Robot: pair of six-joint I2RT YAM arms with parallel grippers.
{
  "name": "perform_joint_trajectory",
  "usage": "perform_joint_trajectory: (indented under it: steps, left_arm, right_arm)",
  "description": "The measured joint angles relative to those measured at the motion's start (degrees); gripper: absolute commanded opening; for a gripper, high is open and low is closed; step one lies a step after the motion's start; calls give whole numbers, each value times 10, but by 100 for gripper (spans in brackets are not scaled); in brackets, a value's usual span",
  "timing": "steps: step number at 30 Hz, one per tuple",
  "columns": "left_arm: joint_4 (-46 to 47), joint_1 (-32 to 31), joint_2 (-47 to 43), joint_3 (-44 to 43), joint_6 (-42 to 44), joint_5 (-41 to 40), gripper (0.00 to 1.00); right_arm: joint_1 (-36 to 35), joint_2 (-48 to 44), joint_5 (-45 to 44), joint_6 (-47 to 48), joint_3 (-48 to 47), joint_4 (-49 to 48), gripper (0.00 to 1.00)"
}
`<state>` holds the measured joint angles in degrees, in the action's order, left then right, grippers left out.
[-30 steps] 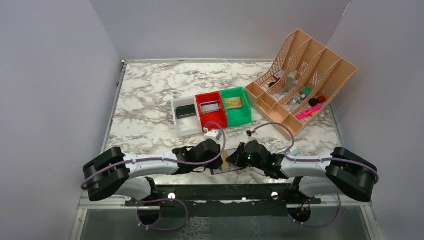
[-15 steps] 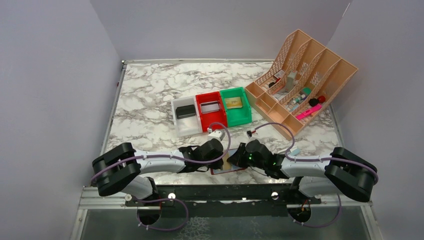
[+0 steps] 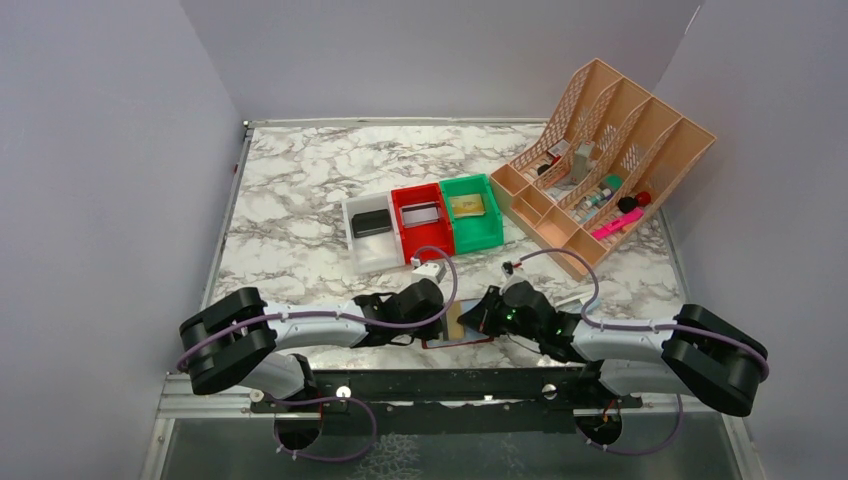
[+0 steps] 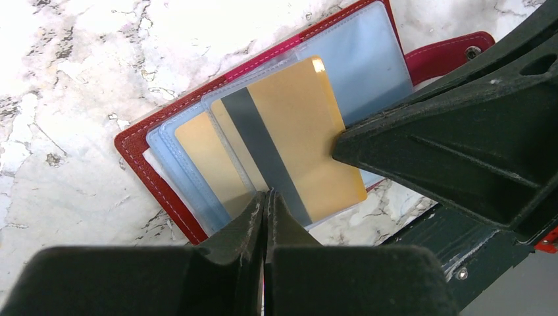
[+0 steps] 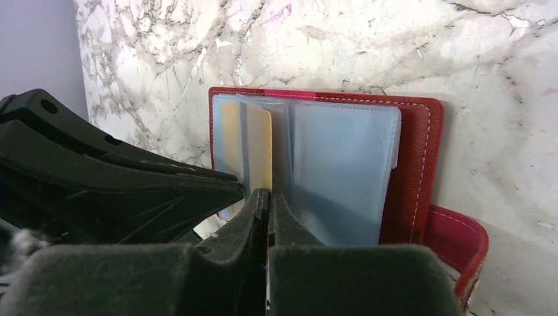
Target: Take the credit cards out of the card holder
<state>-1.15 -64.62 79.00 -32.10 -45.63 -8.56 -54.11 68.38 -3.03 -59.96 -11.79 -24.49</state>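
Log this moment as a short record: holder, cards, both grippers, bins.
holder: open, flat on the table
gold card: partly out of its pocket, stripe showing
second card: in a pocket
left gripper: shut on the gold card's edge
right gripper: shut on another edge, it seems
bins: three, a card in each

The left gripper (image 4: 265, 196) has pinched fully shut and has come down a little — the right gripper (image 5: 268, 194) flicked open, then closed again on the gold card (image 4: 289, 138).
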Motion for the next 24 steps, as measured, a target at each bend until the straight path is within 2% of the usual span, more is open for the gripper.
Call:
perform_joint_trajectory:
  steps: [6,14,20,24]
  left_arm:
    - [0,0,0,0,0,0,3]
    - [0,0,0,0,-1,0,3]
    - [1,0,-2,1,-3,0,3]
    - [1,0,-2,1,-3,0,3]
  right_arm:
    - [6,6,15,2,0,-8,19]
    - [11,19,29,-3,6,-36,22]
    - [17,13,33,-8,16,-42,20]
    - [22,12,38,-13,21,-50,13]
